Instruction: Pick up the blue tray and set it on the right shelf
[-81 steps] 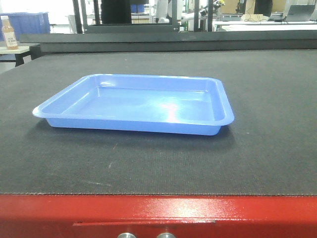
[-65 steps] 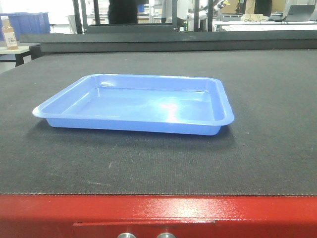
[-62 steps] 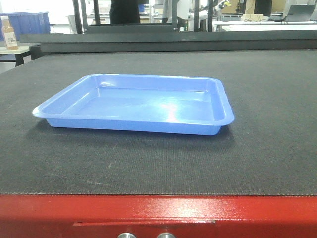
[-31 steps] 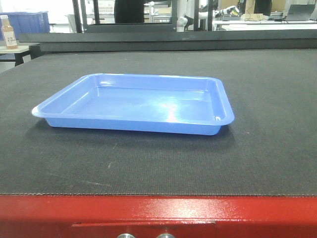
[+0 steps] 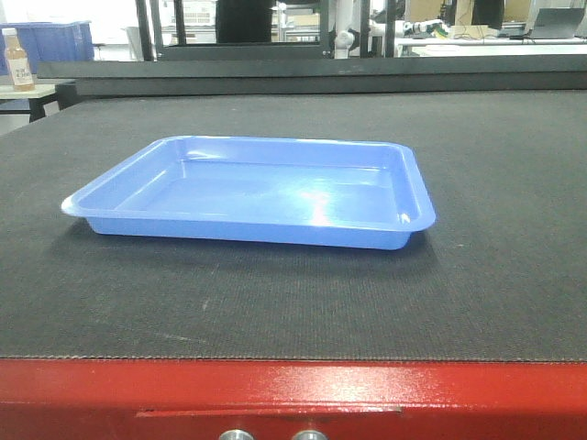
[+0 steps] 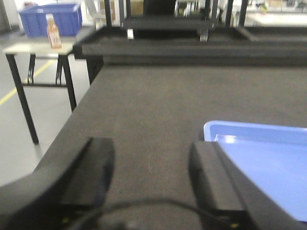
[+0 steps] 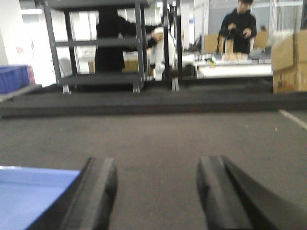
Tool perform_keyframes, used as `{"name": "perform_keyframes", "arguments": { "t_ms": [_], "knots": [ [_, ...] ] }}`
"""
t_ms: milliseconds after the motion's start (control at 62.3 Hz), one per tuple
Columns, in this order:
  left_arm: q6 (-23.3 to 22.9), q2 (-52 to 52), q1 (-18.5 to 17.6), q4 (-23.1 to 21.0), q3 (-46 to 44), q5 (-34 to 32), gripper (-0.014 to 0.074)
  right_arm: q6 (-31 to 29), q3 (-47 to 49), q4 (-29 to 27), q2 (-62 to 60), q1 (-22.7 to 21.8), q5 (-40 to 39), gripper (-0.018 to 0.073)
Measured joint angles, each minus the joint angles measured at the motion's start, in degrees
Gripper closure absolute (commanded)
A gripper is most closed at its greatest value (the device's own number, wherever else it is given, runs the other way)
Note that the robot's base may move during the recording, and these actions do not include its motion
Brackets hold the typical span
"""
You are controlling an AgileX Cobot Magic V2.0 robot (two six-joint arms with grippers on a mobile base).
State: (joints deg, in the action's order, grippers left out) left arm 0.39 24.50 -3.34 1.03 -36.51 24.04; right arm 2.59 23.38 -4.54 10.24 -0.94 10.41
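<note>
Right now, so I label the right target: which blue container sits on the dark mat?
The shallow, lighter blue tray, lying flat on the mat. The deeper, darker blue bin stands far back at left, off the mat.

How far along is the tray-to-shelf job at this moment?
Nothing looks done: the shallow light-blue plastic tray lies flat on the dark mat table. In hand: left gripper and right gripper, both open, flank it. Left: grasp, lift, shelve.

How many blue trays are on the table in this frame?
1. The blue tray lies flat on the dark mat, about mid-frame in the front view; each wrist view catches one corner of it.
</note>
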Motion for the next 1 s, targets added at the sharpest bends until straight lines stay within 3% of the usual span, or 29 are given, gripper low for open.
{"name": "perform_keyframes", "arguments": {
  "t_ms": [112,193,401,562,770,995],
  "knots": [
    [0.14,8.67,-0.98,0.00,-4.72,1.77,0.0200,0.00,4.76,0.00,8.66,0.28,1.13,-0.0002],
    [1.89,14.77,-4.20,0.00,-9.80,4.29,0.0200,0.00,10.48,0.00,15.79,2.62,1.51,-0.0001],
    [3.11,30.95,-13.17,0.00,-23.52,12.75,0.0200,0.00,27.50,0.00,35.29,15.49,11.26,-0.0001],
    [3.32,45.04,-14.56,0.00,-33.17,19.45,0.0200,0.00,43.94,0.00,55.79,24.09,26.78,-0.0001],
    [0.69,61.22,-13.03,0.05,-45.92,29.89,0.0200,3.19,63.32,-0.14,79.17,24.48,42.32,0.0001],
    [-2.17,73.40,-12.26,0.55,-54.43,33.64,0.0200,12.16,79.35,2.61,97.49,22.41,53.23,0.0001]
  ]
}}
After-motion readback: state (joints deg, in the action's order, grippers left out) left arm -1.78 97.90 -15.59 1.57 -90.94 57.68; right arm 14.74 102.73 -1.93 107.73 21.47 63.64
